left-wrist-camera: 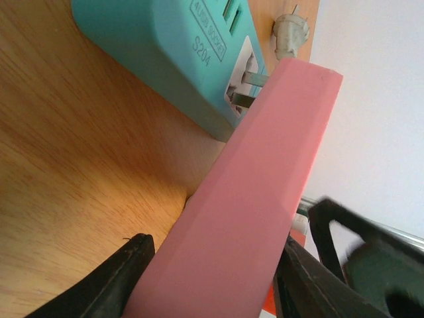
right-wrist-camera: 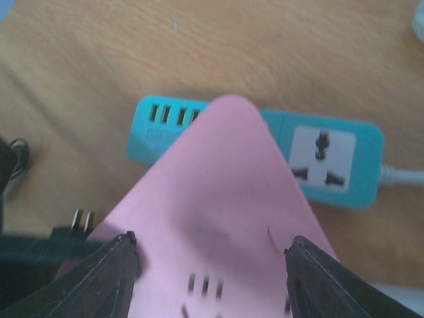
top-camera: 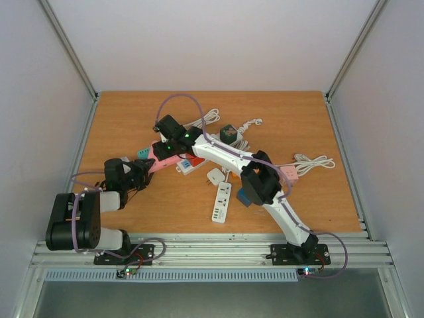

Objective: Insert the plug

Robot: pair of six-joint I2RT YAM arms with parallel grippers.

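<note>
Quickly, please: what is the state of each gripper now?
Left gripper: closed on the pink power strip.
Right gripper: astride the same strip; whether it grips cannot be told.

Two tools: the left tool [top-camera: 147, 170] and the right tool [top-camera: 163, 149]. Two pink things: the pink power strip [top-camera: 158, 163] between the tools, and a small pink block [top-camera: 289, 173] well to the right of both tools. One teal strip [top-camera: 142, 154] lies just beside the left tool. One white strip [top-camera: 222, 202] lies on the counter [top-camera: 126, 119] nearer than the right tool. Three white cord bundles: left bundle [top-camera: 211, 117], middle bundle [top-camera: 250, 123] and right bundle [top-camera: 313, 162].
</note>
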